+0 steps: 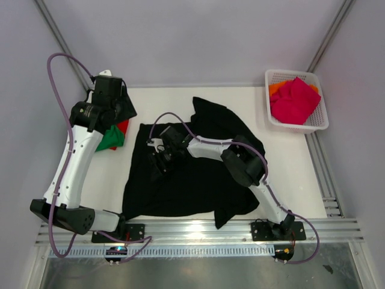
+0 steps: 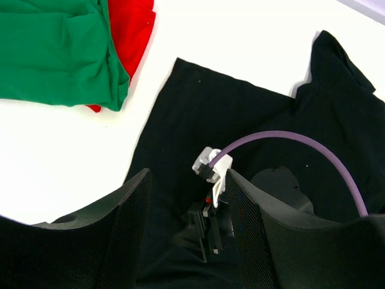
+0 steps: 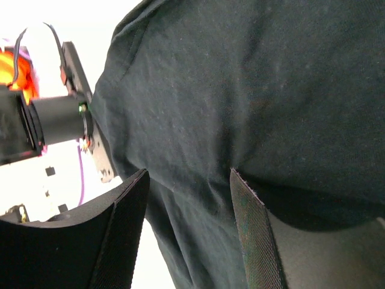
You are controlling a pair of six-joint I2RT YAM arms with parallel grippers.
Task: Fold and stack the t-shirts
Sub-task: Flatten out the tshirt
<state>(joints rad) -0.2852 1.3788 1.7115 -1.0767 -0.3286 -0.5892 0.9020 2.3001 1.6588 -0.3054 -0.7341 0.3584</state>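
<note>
White table [image 1: 295, 162] between pale grey walls [image 1: 198, 36], black t-shirt [image 1: 192, 180] across it

Bright, even light, soft shadows. White table [image 1: 289, 174] nearly blown out; black t-shirt [image 1: 186, 180] loses fold detail. Wrist views sharp.
</note>
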